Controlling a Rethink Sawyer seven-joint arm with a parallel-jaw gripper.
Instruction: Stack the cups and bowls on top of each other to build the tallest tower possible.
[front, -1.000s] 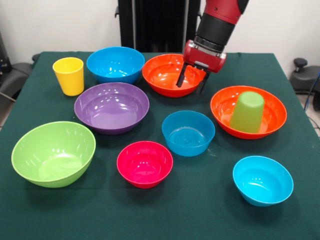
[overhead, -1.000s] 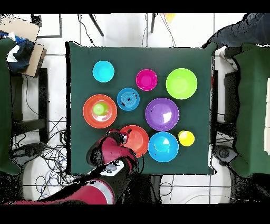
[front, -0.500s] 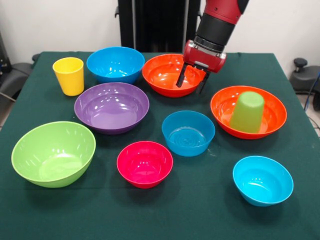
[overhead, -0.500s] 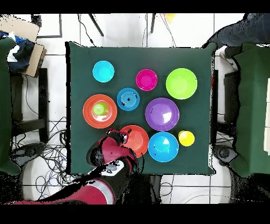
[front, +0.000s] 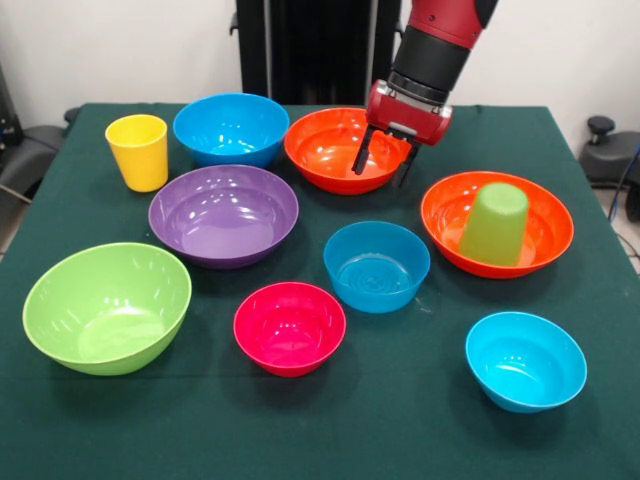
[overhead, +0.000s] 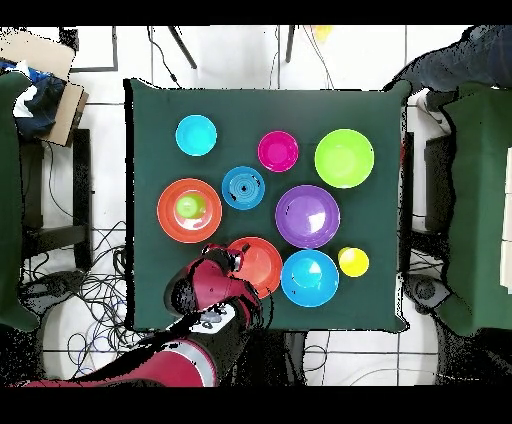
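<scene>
Front view: all ten pieces but the light green cup sit separately on the green table (front: 400, 420), and no tower has been built.
Gripper: the gripper (front: 385, 163) hangs over the far orange bowl (front: 335, 150), with two dark fingers spread apart and holding nothing. One finger points into the bowl's hollow, the other sits at its rim on the side toward the green-cup bowl.
Far orange bowl: glossy, wide and shallow, standing upright. In the overhead view (overhead: 262, 268) the red arm covers part of it.
Second orange bowl: this one (front: 450, 225) is also glossy, and lies near the far orange bowl on the gripper's side.
Light green cup: the cup (front: 494, 222) stands upside down inside that second orange bowl, tapered, with its flat base up.
Large blue bowl: deep and shiny (front: 231, 128), just beside the far orange bowl on the other side.
Yellow cup: an upright tumbler (front: 138, 151), beyond the large blue bowl from the far orange bowl.
Purple bowl: broad and shallow (front: 223, 214), near the far orange bowl, toward the camera.
Mid blue bowl: smaller (front: 376, 265), in front of the far orange bowl.
Pink-red bowl: small (front: 289, 327), further forward still.
Lime green bowl: large and deep (front: 107, 306), well apart from the far orange bowl.
Cyan bowl: small (front: 525, 360), well apart too, past the second orange bowl.
</scene>
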